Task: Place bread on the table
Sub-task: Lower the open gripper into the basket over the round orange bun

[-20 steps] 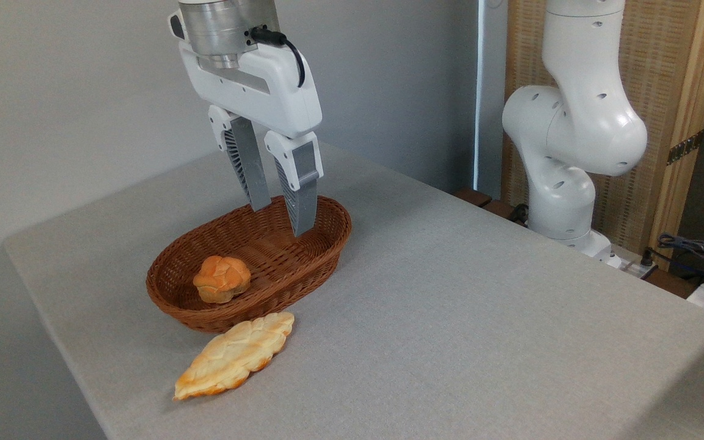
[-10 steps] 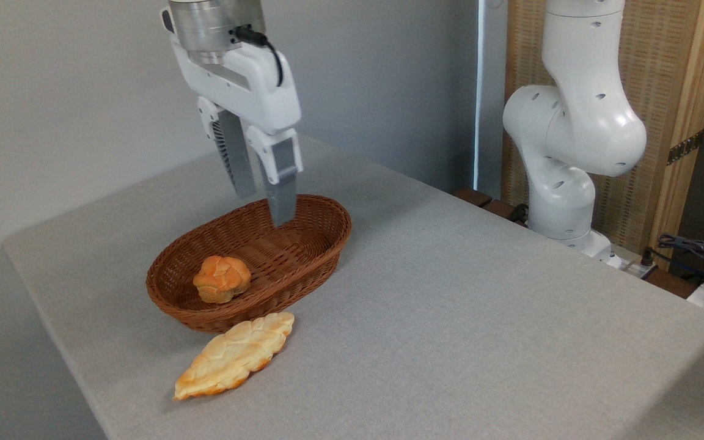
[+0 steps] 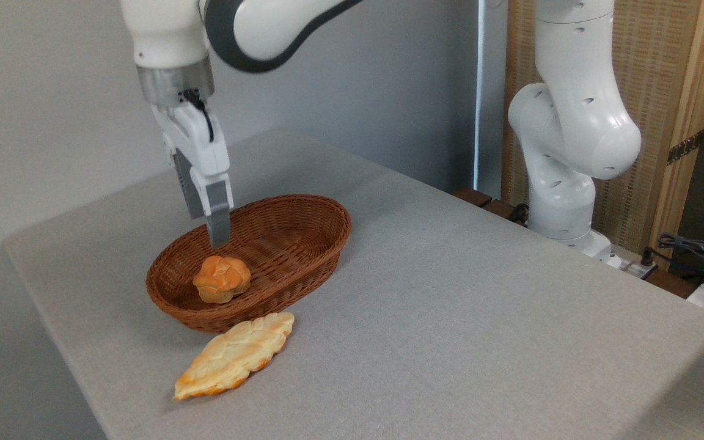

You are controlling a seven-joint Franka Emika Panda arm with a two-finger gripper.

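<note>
The bread [image 3: 222, 278], a small round orange-brown bun with a knotted top, lies in the left end of a brown wicker basket [image 3: 312, 244] on the grey table [image 3: 462, 305]. My gripper [image 3: 207, 231] hangs just above and slightly behind the bun, over the basket's far left rim. It is turned nearly edge-on to the camera, so one finger stands in front of the other. The fingers stand apart and hold nothing.
A long flat pale-golden leaf-shaped bread [image 3: 236, 354] lies on the table right in front of the basket. The robot's white base column [image 3: 572, 140] stands beyond the table's right edge, with cables [image 3: 694, 247] beside it. A grey wall runs behind the table.
The gripper has swung left from above the basket's right half to above the bun, dropped a little, and rotated to stand edge-on. The bun and the flat bread have not moved.
</note>
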